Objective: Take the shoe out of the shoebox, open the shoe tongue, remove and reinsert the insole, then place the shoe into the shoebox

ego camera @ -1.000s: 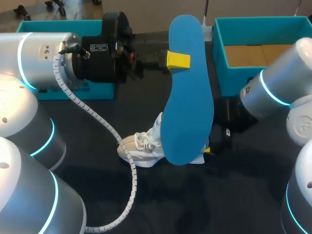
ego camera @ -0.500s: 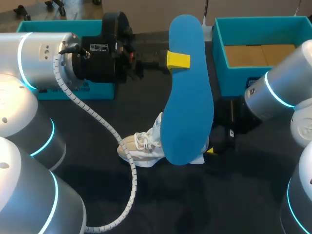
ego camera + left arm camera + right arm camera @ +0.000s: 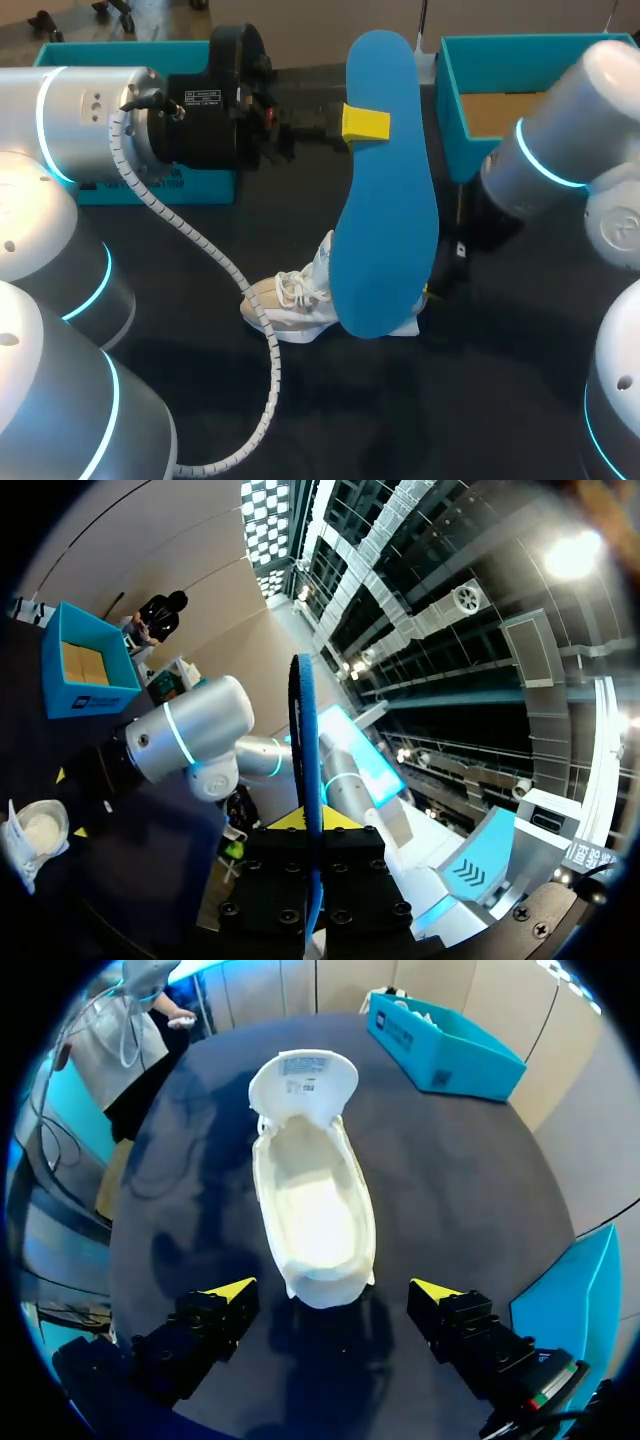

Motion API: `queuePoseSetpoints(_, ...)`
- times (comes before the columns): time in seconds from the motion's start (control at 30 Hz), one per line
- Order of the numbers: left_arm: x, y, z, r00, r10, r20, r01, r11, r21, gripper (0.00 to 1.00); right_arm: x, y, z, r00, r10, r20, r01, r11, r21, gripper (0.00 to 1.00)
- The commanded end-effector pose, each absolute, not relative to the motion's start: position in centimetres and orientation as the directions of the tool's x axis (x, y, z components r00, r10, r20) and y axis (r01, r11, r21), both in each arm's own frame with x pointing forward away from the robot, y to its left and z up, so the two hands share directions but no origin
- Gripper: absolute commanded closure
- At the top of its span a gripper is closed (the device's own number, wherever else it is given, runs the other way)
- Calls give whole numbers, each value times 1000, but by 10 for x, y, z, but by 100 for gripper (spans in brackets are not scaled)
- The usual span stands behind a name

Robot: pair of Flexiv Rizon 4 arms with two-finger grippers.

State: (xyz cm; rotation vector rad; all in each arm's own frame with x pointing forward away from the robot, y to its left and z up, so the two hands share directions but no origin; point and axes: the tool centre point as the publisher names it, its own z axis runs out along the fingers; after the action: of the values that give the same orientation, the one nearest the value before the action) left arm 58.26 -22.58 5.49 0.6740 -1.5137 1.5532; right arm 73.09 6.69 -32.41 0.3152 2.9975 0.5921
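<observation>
Only the right arm (image 3: 550,150) has moved in the last second or so: its forearm swung up across the shoebox (image 3: 450,110) at the counter's far right corner, probably lining up to steady the shoe (image 3: 312,1210) mid-counter for reinsertion. The right claw (image 3: 333,1290) hangs spread just behind the heel, not touching, and the left claw (image 3: 365,124) is pinching the blue insole (image 3: 385,200) up in the air. From overhead the insole blocks about half of the shoe and part of the right claw.

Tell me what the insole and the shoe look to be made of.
Insole: probably foam with a matte blue face; it is thin, even and without shine. Shoe: apparently soft white fabric or mesh, matte, with a cloth-like inner lining.
</observation>
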Motion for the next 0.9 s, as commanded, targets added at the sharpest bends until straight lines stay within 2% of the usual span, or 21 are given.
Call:
queuePoseSetpoints(0.03, 582, -229, 54, -500, 199, 843, -848, 83, -523, 100, 733, 76, -323, -978, 208, -28, 191, 936, 295, 0)
queuePoseSetpoints(0.37, 582, -229, 54, -500, 199, 843, -848, 83, -523, 100, 731, 81, -319, -988, 153, -39, 142, 969, 204, 0)
queuePoseSetpoints(0.9, 582, -229, 54, -500, 199, 843, -848, 83, -523, 100, 721, 87, -313, -991, 129, -35, 122, 979, 161, 0)
